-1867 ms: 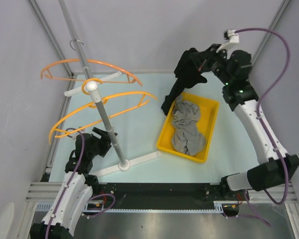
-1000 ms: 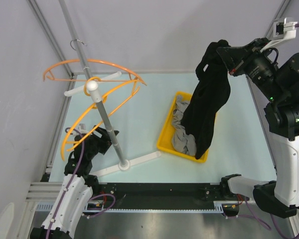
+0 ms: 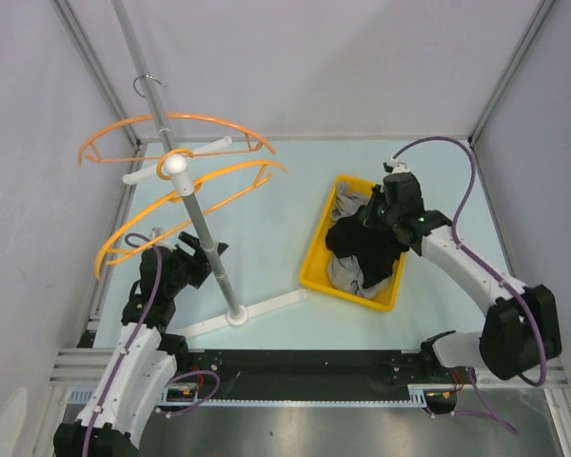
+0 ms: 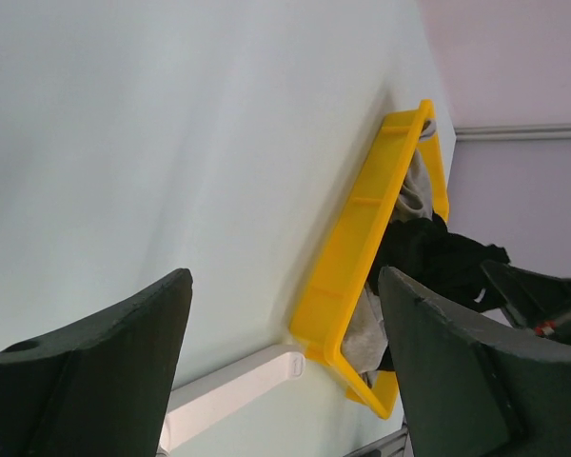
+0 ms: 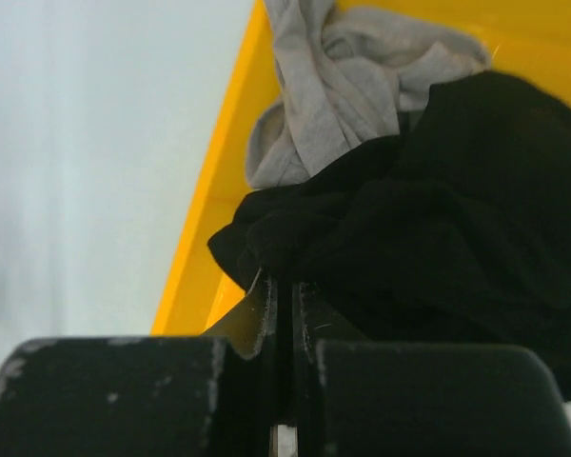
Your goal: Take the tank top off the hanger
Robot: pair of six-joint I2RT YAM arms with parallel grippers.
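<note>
The black tank top lies bunched in the yellow bin, on top of a grey garment. My right gripper is low in the bin, shut on a fold of the black tank top, with its jaws pinched together at the cloth edge. Two bare orange hangers hang on the rack. My left gripper is open and empty beside the rack pole, low over the table. In its wrist view the bin and the tank top lie ahead.
The rack's grey pole stands on a white cross base at the left of the table; one base arm points toward the bin. The grey garment fills the bin's far end. Frame rails run along the walls.
My right arm has come down from holding the black tank top high above the bin and has laid it into the bin. The lower orange hanger has swung partway back but still slants. The left arm has hardly moved.
</note>
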